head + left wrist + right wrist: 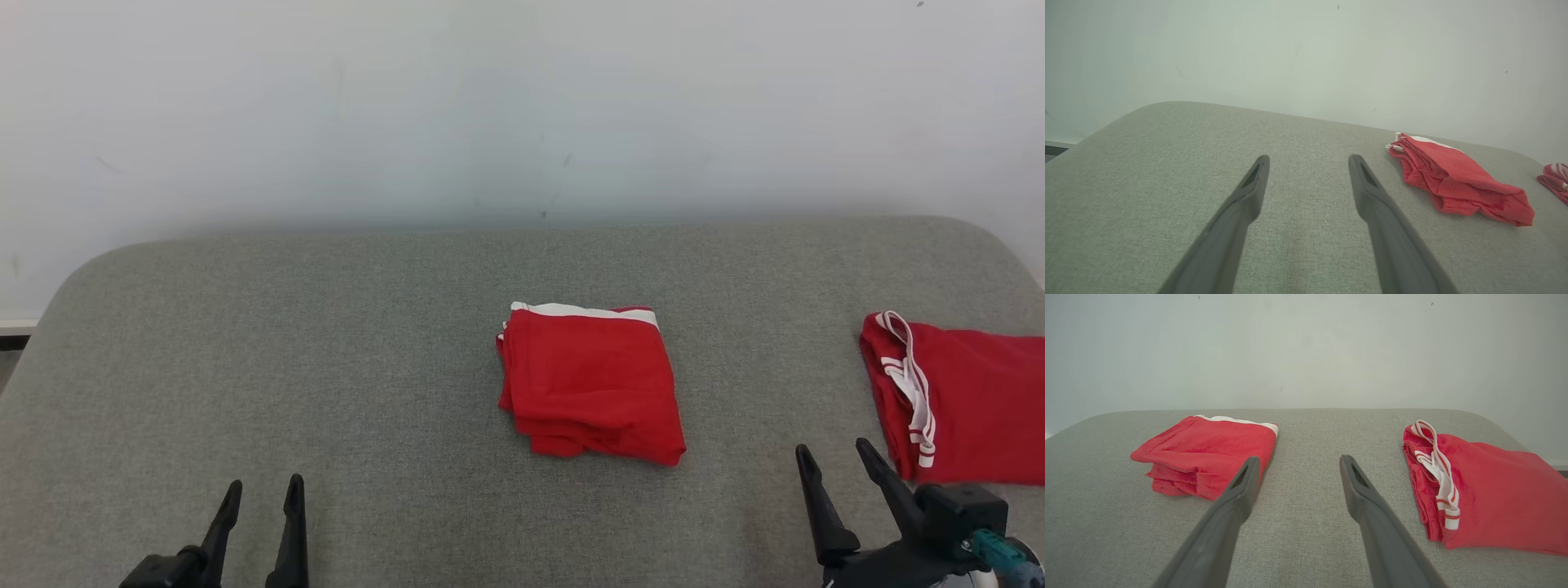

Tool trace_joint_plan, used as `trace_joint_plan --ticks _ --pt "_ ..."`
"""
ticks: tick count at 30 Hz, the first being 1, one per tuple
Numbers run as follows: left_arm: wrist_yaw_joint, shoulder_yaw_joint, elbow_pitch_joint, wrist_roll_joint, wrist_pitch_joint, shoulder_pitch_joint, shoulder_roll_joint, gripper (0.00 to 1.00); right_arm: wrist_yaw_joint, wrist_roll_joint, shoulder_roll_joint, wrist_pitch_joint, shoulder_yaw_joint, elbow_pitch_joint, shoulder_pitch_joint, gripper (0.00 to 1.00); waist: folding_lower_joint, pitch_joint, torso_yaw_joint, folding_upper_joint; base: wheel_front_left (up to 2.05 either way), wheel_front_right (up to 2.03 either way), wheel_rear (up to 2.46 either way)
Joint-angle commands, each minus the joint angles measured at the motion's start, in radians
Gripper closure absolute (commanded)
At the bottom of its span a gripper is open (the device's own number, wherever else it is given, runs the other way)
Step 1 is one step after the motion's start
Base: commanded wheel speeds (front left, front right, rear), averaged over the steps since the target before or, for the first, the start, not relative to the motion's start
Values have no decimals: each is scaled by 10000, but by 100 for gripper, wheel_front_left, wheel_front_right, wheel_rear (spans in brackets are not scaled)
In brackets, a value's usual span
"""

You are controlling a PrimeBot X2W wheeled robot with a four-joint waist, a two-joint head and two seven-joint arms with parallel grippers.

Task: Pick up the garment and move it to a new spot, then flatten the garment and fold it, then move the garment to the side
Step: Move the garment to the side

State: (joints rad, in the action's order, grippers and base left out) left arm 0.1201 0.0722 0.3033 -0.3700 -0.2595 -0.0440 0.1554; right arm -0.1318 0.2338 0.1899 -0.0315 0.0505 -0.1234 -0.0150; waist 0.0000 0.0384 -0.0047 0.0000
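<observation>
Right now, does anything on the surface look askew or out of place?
Nothing serious. The folded red garment sits mid-surface, its lower layers poking out unevenly at the near-left corner. The second red garment lies flat at the right. The left gripper and right gripper stand open, empty.

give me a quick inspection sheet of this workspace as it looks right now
surface: grey fabric-covered top with rounded far corners, no stains seen
job's things: folded red garment with a white band along its far edge, lying near the middle, not yet moved to the side
clutter: second red garment with white striped trim at the right edge, apart from the folded one
hands: left hand open and empty at the near left; right hand open and empty at the near right, close to the striped-trim garment
cables: teal connector at the right wrist, nothing on the surface
surroundings: plain pale wall with a few small dark marks
</observation>
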Motion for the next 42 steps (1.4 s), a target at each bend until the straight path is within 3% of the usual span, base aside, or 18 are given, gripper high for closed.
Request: trace_joint_plan --ticks 1,8,13,21,28,36,42 --pt "-35 13 4 -68 -46 -90 29 0 27 121 -59 60 -43 -49 68 0 0 3 12 0 0 0 0" --pt "-95 30 -168 -97 -54 -134 -32 0 27 829 -137 1612 -35 226 858 0 0 -229 149 0 0 0 0" --pt "-52 204 -227 -71 -49 -237 -113 0 27 1282 -172 4697 -294 -162 2508 0 0 -628 479 0 0 0 0" --pt "1 559 -213 -20 -50 -644 -211 0 25 1065 -959 7751 -1992 -1769 4696 0 0 -1284 1546 0 0 0 0" --pt "19 736 -348 -9 -55 -931 -399 0 25 -239 -1251 8686 -3186 -2959 5606 0 0 -1963 2522 0 0 0 0" --pt "74 868 -467 5 -56 -1168 -572 0 25 -1566 -1387 8572 -4479 -3771 6191 0 0 -2650 3238 0 0 0 0" --pt "105 907 -563 40 -57 -1355 -711 0 25 -1553 -1443 8674 -4575 -4720 6280 0 0 -2900 3451 0 0 0 0"
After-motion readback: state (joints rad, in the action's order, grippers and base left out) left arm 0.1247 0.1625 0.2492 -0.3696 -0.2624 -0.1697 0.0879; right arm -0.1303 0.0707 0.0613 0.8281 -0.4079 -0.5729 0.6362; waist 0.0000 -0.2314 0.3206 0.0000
